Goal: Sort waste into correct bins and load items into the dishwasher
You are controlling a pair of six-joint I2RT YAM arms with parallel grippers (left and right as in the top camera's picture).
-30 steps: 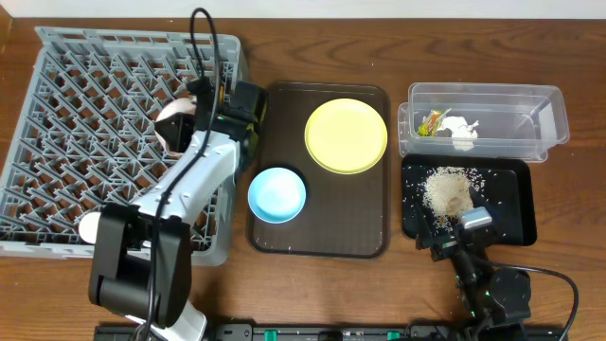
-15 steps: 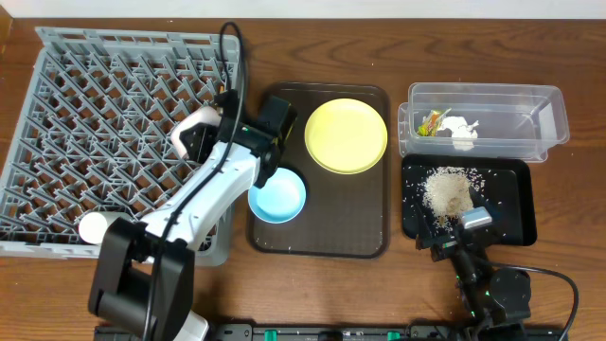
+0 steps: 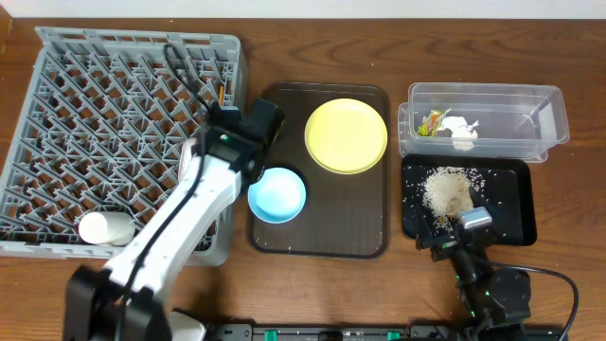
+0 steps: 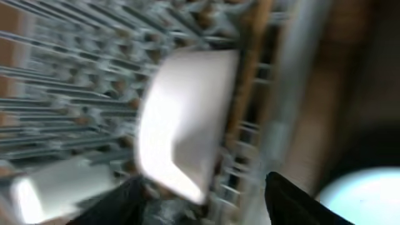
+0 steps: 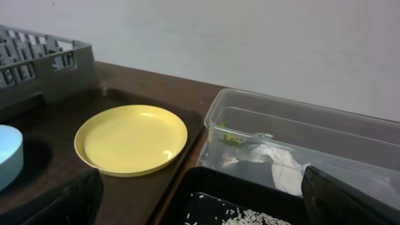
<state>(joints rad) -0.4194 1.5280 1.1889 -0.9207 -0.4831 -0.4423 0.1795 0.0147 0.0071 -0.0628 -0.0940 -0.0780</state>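
White bowl [image 4: 187, 119] is stood on edge among dish rack [image 3: 95, 114] pegs, hidden overhead by the left arm [image 3: 189, 199]; left fingers [image 4: 294, 200] are spread apart beside it, right fingers [image 5: 56, 203] opened wide, empty.

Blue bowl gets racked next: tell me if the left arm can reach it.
Probably yes: the light-blue bowl sits uncovered on the brown tray, right beside the left arm, nothing over it.

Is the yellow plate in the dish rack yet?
No, the yellow plate lies flat on the brown tray, beside the blue bowl, outside the grey rack.
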